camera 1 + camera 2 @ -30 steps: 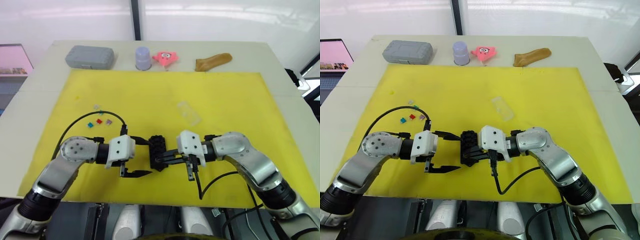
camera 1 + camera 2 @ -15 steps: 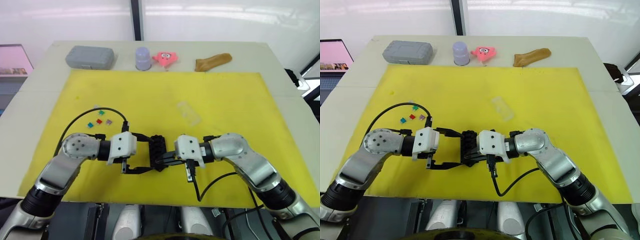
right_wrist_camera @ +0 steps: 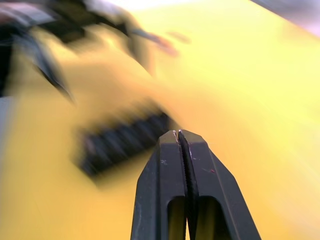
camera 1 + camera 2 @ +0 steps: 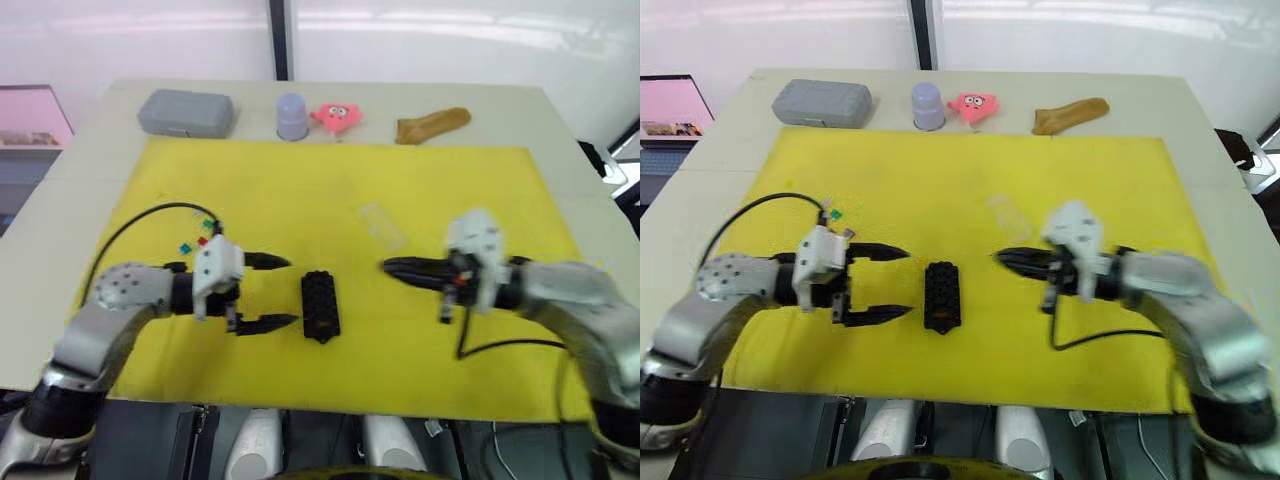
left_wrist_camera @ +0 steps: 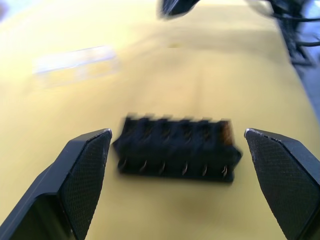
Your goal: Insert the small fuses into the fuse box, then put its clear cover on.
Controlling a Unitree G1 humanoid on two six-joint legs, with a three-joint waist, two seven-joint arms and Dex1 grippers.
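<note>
The black fuse box [image 4: 320, 305] lies flat on the yellow mat [image 4: 340, 180], touched by neither gripper. My left gripper [image 4: 288, 291] is open just to its left, fingers pointing at it; in the left wrist view the fuse box [image 5: 177, 147] sits a short way beyond the fingertips [image 5: 95, 145]. My right gripper [image 4: 388, 266] is shut and empty, a hand's width to the box's right. The clear cover [image 4: 382, 226] lies on the mat behind the right gripper's tip. A few small fuses [image 4: 205, 224] show beside my left wrist, partly hidden by it.
Along the table's far edge stand a grey case [image 4: 185, 112], a lilac cup [image 4: 292, 116], a pink toy [image 4: 335, 115] and a brown object [image 4: 432, 124]. A black cable loops from my left arm over the mat's left part.
My right gripper has drawn away from the fuse box to the right, now shut. The left gripper backed off leftward, still open. The box stays on the mat.
</note>
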